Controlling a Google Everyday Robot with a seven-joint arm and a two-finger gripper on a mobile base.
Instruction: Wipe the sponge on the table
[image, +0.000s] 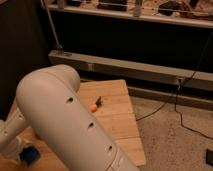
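The light wooden table (120, 117) fills the middle of the view. My big white arm (65, 125) crosses the foreground and covers much of it. At the bottom left a small dark-blue sponge (31, 155) peeks out on the tabletop, partly hidden by the arm. My gripper (15, 149) is at the end of the white links low at the left edge, just beside the sponge. Whether it touches the sponge is hidden.
A small orange object (93, 106) with a dark piece (99, 100) next to it lies near the table's middle. A dark shelf unit with a metal base rail (130, 67) stands behind. Black cables (180, 107) trail over the speckled floor at the right.
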